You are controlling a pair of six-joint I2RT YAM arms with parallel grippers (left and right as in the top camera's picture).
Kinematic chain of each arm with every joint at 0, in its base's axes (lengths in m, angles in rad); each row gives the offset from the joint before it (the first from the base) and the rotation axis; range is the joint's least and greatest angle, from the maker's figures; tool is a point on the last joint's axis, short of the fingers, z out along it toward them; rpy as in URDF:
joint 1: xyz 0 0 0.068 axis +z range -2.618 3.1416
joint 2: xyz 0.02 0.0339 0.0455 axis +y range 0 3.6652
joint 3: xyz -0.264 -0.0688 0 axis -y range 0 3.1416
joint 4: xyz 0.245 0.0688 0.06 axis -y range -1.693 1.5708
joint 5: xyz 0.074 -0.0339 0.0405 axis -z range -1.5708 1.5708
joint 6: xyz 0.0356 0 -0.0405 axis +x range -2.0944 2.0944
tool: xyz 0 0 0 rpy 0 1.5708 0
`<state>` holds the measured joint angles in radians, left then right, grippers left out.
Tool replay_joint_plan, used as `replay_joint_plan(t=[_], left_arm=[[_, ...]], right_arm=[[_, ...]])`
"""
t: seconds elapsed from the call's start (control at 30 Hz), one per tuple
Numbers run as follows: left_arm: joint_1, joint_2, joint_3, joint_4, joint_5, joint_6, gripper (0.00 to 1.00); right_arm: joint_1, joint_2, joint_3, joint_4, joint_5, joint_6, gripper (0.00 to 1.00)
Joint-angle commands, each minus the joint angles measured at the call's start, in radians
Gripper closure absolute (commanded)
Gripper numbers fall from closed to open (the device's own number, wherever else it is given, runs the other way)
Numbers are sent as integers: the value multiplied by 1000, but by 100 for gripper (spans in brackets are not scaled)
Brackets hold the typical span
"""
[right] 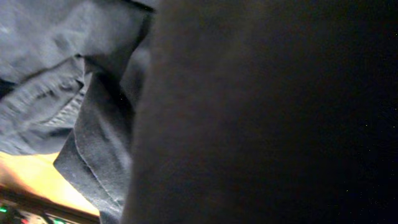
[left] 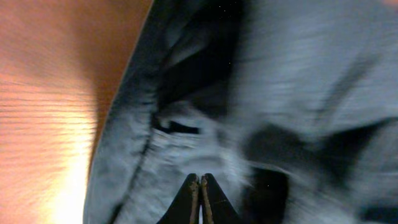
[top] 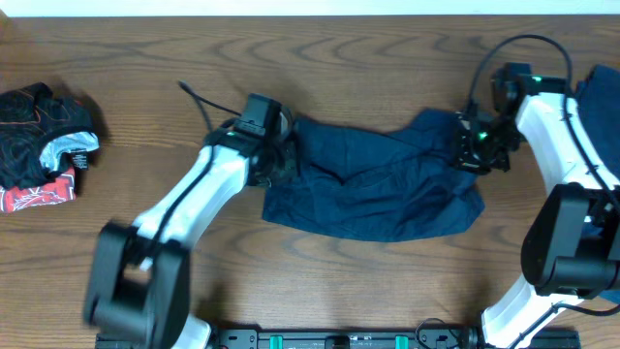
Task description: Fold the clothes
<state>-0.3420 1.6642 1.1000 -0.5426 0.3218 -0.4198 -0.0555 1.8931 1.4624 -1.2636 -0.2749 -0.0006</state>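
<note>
The navy shorts (top: 378,189) are spread crumpled at the middle of the worktop, nearer its far edge; no fold is seen yet. The left gripper (left: 200,182) is pressed narrow on their left end. The right gripper (top: 477,145) is at their right end; whether it is closed cannot be told, because cloth hides it. Nearly all folding is judged to remain.

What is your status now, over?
Left claw shut at left edge of dark navy blue cloth shorts. Right claw at right edge, can't tell if shut, cloth hides it. Shorts unfolded. Nothing in the way.
</note>
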Motion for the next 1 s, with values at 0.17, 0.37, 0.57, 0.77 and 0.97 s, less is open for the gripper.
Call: replay_joint_plan(t=[0.17, 0.37, 0.57, 0.77, 0.97], left_arm=[[5, -274, -2, -53, -86, -4, 94], [5, -255, -2, -53, -87, -4, 93], [4, -114, -2, -23, -85, -3, 94], [-3, 57, -2, 71, 38, -4, 94], [-65, 126, -2, 163, 53, -4, 94]], right_arm=[[97, -25, 118, -74, 122, 61, 99], [130, -42, 219, -142, 137, 64, 99], [160, -42, 290, -209, 141, 63, 99], [195, -42, 298, -233, 146, 64, 99], [229, -42, 297, -272, 162, 119, 98]])
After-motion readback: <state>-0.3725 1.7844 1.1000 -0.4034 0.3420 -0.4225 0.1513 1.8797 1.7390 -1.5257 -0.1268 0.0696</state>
